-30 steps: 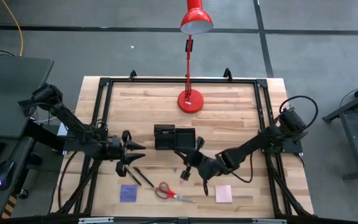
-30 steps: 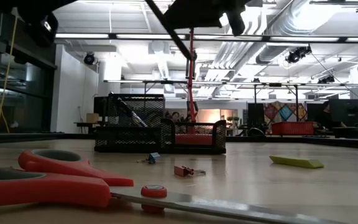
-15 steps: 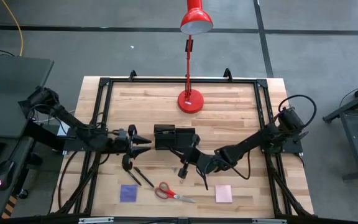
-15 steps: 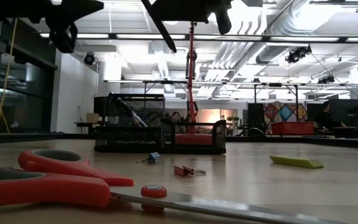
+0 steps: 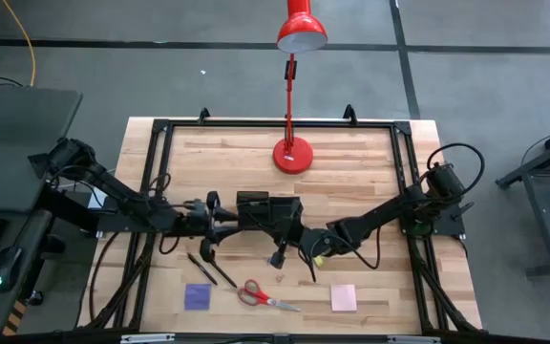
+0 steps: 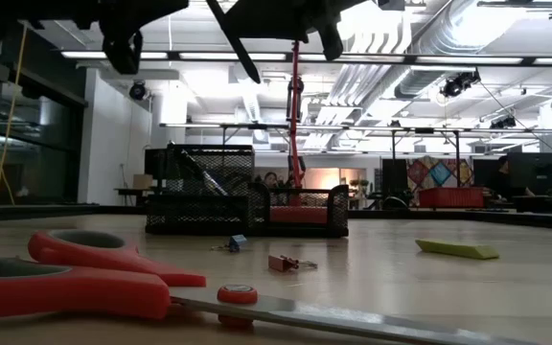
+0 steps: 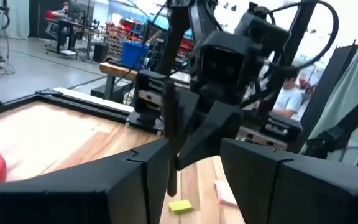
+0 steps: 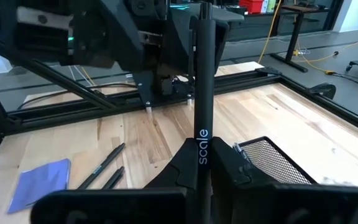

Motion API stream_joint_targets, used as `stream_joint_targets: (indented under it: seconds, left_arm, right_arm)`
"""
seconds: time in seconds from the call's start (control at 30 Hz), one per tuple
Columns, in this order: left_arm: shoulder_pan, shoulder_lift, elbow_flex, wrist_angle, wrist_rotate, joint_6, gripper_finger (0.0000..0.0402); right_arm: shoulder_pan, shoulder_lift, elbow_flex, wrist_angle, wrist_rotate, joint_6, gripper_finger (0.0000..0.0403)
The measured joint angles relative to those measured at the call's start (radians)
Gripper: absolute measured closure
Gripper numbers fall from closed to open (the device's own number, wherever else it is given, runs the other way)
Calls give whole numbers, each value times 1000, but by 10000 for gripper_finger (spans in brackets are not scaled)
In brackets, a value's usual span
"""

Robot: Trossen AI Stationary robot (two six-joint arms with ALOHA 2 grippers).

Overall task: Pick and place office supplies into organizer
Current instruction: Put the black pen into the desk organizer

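1. High view: the organizer [image 5: 267, 208] sits near the middle of the counter [image 5: 370, 162], with the red lamp [image 5: 293, 154] at its 12 o'clock. The right tool [image 5: 292, 235] hangs at its 5 o'clock edge, pressed together on a black pen [image 5: 309, 268] that sticks out toward 10 o'clock. I judge it is holding the pen out for the left tool to take. The left tool [image 5: 223, 215] is moving in toward the pen, just at the organizer's 9 o'clock.
2. Also in the high view, the rest of the supplies lie along the counter's 6 o'clock edge. Two loose pens [image 5: 208, 270] are at the organizer's 7 o'clock, with a purple pad [image 5: 197, 296] beyond them. The scissors [image 5: 261, 294] are at 6 o'clock and a pink pad [image 5: 343, 297] at 5 o'clock.
3. Low view: the organizer [image 6: 247, 206] stands on the counter. The held pen [image 6: 234, 40] slants above it, clear of the rim, so the drop is not yet made. The scissors [image 6: 94, 278] lie nearest the camera.
4. Left wrist view: the left tool [image 7: 194, 168] has its fingers spread, and I see nothing pinched between them. Through the gap a small yellow block [image 7: 180, 206] lies on the counter.
5. Right wrist view: the right tool [image 8: 202, 155] pinches the pen [image 8: 202, 87] low on its barrel. The long free end can therefore be gripped by the left tool close by.
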Motion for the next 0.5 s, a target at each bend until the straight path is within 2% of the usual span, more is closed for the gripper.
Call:
stream_joint_targets:
  seconds: [0.3,0.4,0.5]
  left_arm:
    - [0,58,41,-8,-39,16,266]
    - [0,58,42,-18,-43,7,266]
    - [1,58,42,-32,-44,6,266]
  right_arm:
    - [-1,45,0,24,-3,17,399]
    - [14,48,0,26,43,-8,400]
    - [24,48,0,81,40,-46,400]
